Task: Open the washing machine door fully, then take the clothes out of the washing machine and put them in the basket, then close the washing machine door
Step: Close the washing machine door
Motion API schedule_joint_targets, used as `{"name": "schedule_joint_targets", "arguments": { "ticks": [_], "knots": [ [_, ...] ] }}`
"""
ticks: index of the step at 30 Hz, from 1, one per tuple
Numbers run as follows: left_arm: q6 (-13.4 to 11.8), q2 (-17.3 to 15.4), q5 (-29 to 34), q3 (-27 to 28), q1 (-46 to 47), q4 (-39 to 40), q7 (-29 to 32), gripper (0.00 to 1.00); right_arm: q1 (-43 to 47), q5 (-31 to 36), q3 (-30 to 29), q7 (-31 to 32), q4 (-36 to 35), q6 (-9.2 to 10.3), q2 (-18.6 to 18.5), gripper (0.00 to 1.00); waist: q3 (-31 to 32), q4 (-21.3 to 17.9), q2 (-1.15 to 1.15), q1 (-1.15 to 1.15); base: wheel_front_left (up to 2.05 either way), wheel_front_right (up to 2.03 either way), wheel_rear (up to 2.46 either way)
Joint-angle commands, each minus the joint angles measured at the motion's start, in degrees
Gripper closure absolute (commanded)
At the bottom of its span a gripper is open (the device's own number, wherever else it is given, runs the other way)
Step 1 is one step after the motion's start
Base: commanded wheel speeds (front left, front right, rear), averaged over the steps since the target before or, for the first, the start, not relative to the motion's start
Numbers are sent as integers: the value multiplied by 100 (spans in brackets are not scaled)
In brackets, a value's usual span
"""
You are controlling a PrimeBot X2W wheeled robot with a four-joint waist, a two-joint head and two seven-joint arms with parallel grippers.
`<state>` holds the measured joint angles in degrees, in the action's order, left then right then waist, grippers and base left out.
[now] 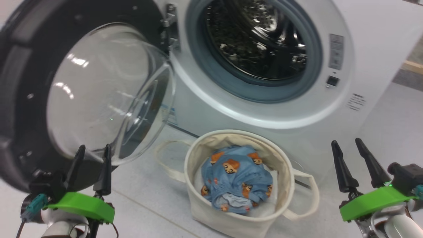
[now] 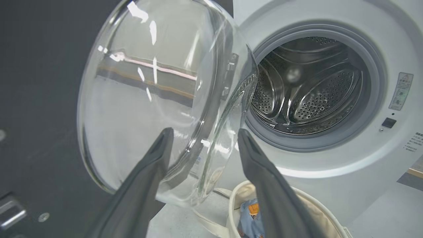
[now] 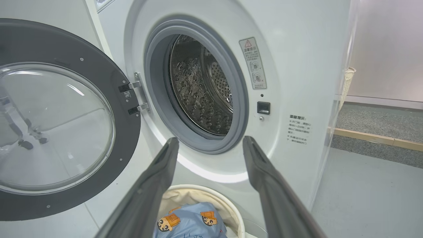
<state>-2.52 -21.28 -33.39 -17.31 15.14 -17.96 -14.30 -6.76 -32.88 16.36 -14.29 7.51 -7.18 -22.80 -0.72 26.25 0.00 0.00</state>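
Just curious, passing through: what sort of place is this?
Probably a laundry area: a front-loading washing machine with its door open, and a canvas basket holding clothes on the floor.

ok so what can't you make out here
Small print on the pale warning label of the white front-loading washer: too small and blurred, head view.
Floor of the round cream canvas basket: covered by the light blue bear-print garment, head view.
Left rim of the round black-rimmed glass door: cut off by the head view's edge.
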Motion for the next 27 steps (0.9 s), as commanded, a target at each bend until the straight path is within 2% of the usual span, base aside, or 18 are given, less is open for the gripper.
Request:
{"name": "schedule_joint_targets", "arguments": {
  "ticks": [1,18,27],
  "knots": [
    [-40,-160,5,308,172,206,-66,0,-207,-51,101,-71,-129,-31,-184,0,36,280,0,0,0,0,0],
    [-297,-161,-6,1111,-421,1066,-69,0,-1255,-258,1030,-71,135,-31,-307,0,-358,500,0,0,0,0,0],
    [-270,-126,33,1211,-538,1291,-69,0,-1380,-337,1085,-71,235,-31,-300,0,-383,488,0,0,0,0,0]
  ]
}}
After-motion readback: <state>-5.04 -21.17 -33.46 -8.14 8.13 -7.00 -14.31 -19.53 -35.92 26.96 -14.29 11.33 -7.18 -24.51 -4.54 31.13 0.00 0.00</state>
